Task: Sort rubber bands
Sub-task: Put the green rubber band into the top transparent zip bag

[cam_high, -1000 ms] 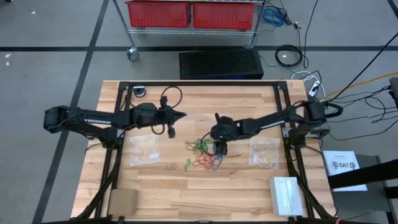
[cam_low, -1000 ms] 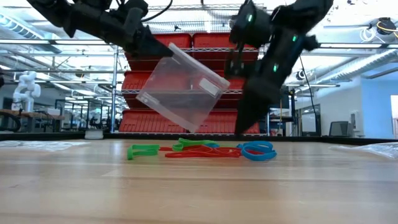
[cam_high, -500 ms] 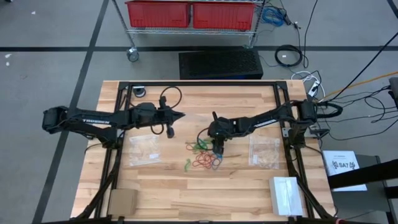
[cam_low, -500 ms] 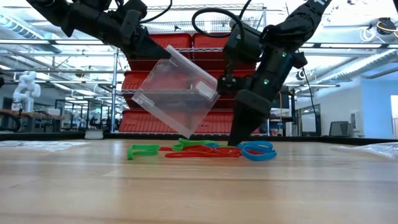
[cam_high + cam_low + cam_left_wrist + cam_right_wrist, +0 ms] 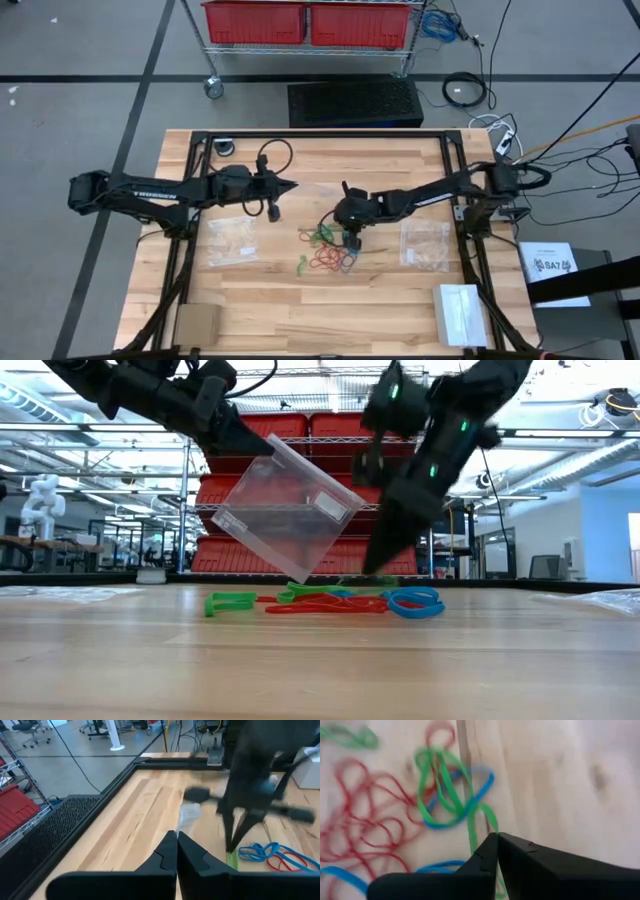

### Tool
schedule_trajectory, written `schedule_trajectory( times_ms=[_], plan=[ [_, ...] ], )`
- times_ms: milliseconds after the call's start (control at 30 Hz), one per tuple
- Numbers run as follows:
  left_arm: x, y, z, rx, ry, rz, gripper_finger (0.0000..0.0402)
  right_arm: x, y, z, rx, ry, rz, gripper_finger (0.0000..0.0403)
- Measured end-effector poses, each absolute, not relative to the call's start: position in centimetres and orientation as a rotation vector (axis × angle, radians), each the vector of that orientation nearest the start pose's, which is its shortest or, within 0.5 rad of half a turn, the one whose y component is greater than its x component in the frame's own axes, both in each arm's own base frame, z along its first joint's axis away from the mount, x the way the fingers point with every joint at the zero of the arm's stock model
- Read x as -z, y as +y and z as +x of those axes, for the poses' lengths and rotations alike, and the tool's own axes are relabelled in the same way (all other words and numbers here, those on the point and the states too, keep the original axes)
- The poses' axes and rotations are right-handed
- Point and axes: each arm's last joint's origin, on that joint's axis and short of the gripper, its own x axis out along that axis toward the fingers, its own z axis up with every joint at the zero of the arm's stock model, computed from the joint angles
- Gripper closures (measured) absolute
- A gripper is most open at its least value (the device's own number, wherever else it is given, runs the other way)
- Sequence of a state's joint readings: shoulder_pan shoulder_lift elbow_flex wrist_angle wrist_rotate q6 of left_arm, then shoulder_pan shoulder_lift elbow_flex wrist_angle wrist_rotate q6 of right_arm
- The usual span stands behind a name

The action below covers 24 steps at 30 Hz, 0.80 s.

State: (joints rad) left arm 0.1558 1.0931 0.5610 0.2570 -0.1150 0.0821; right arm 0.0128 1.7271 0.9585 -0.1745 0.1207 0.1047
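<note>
While the left gripper (image 5: 262, 445) still pinches the clear bag (image 5: 290, 508), the right gripper (image 5: 496, 851) has closed on a green band (image 5: 479, 822).

**Green, blue and red on pale wood**

The rubber bands (image 5: 330, 250) are bright green, blue and red, heaped in a mixed tangle; one green band (image 5: 302, 266) lies apart from the rest. The worktop (image 5: 330, 310) is pale blond wood in lengthwise planks, framed by black rails (image 5: 190, 240). Both arms are black, and the right gripper (image 5: 349, 243) shows small green lights in the low view. The zip bag (image 5: 290, 510) held by the left gripper (image 5: 292, 186) is clear with a whitish strip. The bins (image 5: 305, 22) on the shelf are red. The floor (image 5: 80, 120) is grey with dark stripes.
</note>
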Motion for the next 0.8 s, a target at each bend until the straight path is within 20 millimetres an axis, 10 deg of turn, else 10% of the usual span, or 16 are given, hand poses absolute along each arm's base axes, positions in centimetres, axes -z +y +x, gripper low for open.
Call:
schedule_trajectory(
  times_ms=[800],
  plan=[
    [-23.6, 3.8, 22.9, -0.233, 0.311, -0.007, 0.0402, -27.7, 2.4, 33.6, 0.496, 0.583, -0.510, 0.0403]
  ],
)
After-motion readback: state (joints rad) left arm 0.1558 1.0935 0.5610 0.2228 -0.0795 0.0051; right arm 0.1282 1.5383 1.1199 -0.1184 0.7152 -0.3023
